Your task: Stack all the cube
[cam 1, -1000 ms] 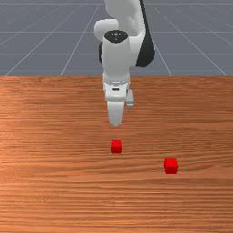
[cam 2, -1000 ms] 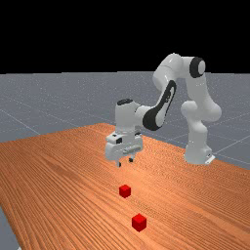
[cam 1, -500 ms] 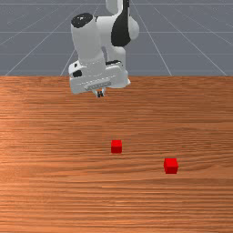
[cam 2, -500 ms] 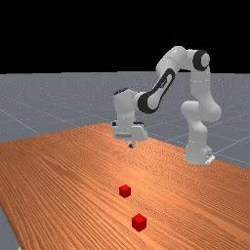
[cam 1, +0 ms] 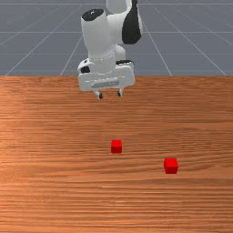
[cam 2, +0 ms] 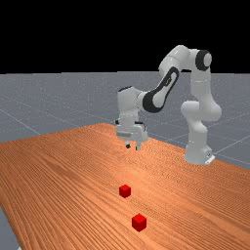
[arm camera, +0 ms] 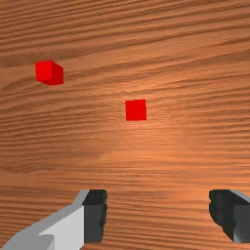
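My gripper (cam 1: 110, 95) hangs above the table on the arm's side of both cubes, its fingers wide apart with nothing between them. The far view has the gripper (cam 2: 133, 147) high over the wood, above and behind the cubes. One red cube (cam 1: 116, 146) lies near the middle of the table. A second red cube (cam 1: 171, 166) is farther from the arm, toward the front view's right. Both rest on the wood, separate from each other. From the wrist, the nearer cube (arm camera: 135, 110) and the farther cube (arm camera: 49, 72) lie beyond the open gripper (arm camera: 157, 215).
The orange-brown table (cam 1: 54, 191) spreads around the cubes. Bare wood separates the two cubes. The arm's base (cam 2: 197, 151) stands at the table's edge on the far view's right.
My hand has turned, risen and drawn back from the cubes, then shifted slightly toward the front view's right. The fingers, together half a second ago, have opened. Both cubes stayed put.
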